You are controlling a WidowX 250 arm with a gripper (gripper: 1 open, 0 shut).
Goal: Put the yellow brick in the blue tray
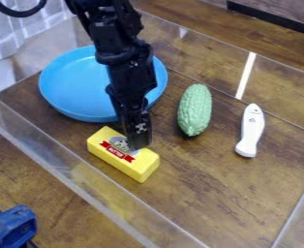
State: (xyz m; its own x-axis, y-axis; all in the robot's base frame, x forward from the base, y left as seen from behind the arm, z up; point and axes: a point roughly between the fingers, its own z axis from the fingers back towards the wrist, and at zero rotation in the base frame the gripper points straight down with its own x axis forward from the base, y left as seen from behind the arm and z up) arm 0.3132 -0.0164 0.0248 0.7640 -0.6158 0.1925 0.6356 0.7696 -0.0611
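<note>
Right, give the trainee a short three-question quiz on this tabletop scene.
1. True or false: the yellow brick already lies in the blue tray.
2. What lies directly right of the green gourd in the picture? A) a white handled tool B) a red cup C) a spoon
3. Fill in: the end effector has its jaws closed on the ____.

Key: 1 false; 2 A, the white handled tool; 3 yellow brick.
</note>
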